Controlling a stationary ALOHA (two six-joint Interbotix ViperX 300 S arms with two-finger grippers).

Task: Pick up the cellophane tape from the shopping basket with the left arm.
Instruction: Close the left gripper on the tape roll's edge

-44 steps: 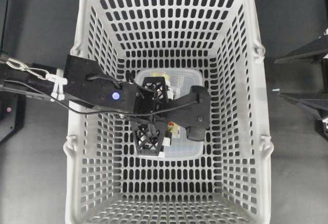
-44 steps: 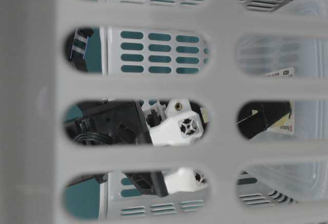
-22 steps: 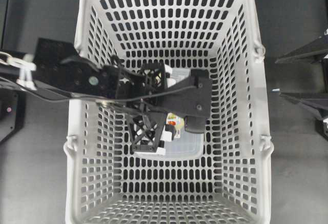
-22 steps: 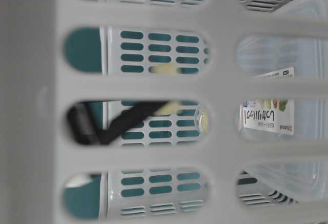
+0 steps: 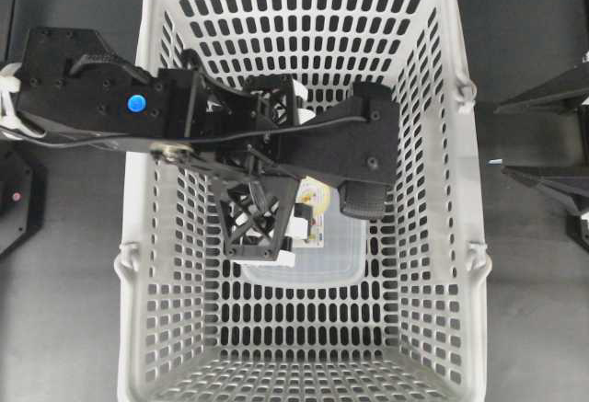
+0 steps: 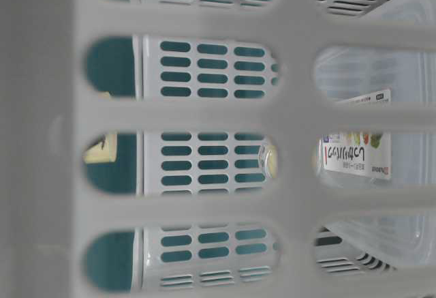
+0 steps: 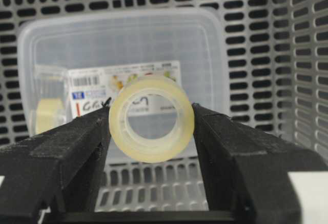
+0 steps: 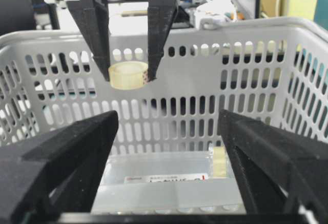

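Two black fingers of the left gripper (image 7: 151, 131) are now clamped on the cellophane tape (image 7: 151, 118), one on each side of the ring's curved outer edge. A second ago the gripper was low inside the shopping basket (image 5: 147, 264), close to the clear box (image 7: 205, 39); now it has come up, and in the right wrist view the tape (image 8: 128, 75) hangs near the top of the far wall, well above the floor. You can judge the pick as nearly finished; only clearing the rim remains. The tape is a small pale-yellow translucent ring, and you see the box label through its hole. The right gripper (image 8: 169, 183) stands wide open, holding nothing.
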